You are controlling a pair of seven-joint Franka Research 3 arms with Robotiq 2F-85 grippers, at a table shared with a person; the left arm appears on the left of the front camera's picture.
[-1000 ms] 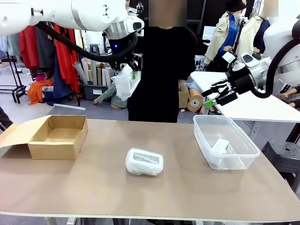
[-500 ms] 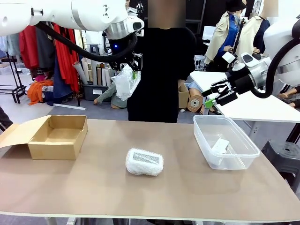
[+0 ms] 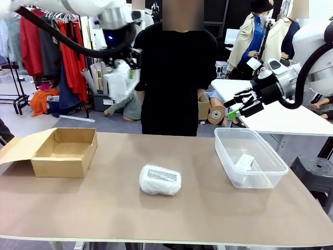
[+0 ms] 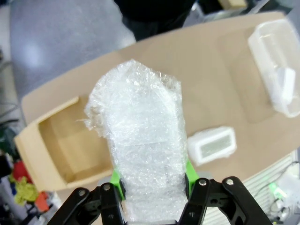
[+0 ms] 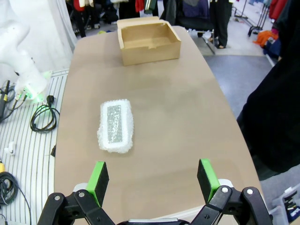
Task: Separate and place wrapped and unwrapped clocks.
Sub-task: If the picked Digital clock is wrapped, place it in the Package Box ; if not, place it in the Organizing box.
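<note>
Across the worktop (image 3: 208, 208) the sorting looks partly done. An open cardboard box (image 3: 65, 151) sits at the robot's left with nothing visible inside, and a clear plastic tub (image 3: 227, 162) sits at its right.

One wrapped clock (image 3: 160, 180) lies between them near the middle, well apart from both. Its grey face is up and its long axis runs left to right along the worktop. The other wrapped clock (image 4: 140, 154) is high in the air behind the box's side of the worktop. It hangs roughly upright with its free end down, and its long axis runs on from the fingers. The bare clock (image 3: 243, 162) lies tilted in the tub; which way it points I cannot tell.

The left gripper (image 4: 152, 180) has its fingers clamped on the airborne bundle's near end, green pads pressed into the wrap. The right gripper (image 3: 235, 105) hovers above the tub's far end with its fingers spread wide and nothing between them.

With the bare clock in the tub, I judge the box is meant for wrapped ones, so this step is the carry. Next the bundle must come over the box's open top, go down inside the walls, tip flatter, and only then be let go.
</note>
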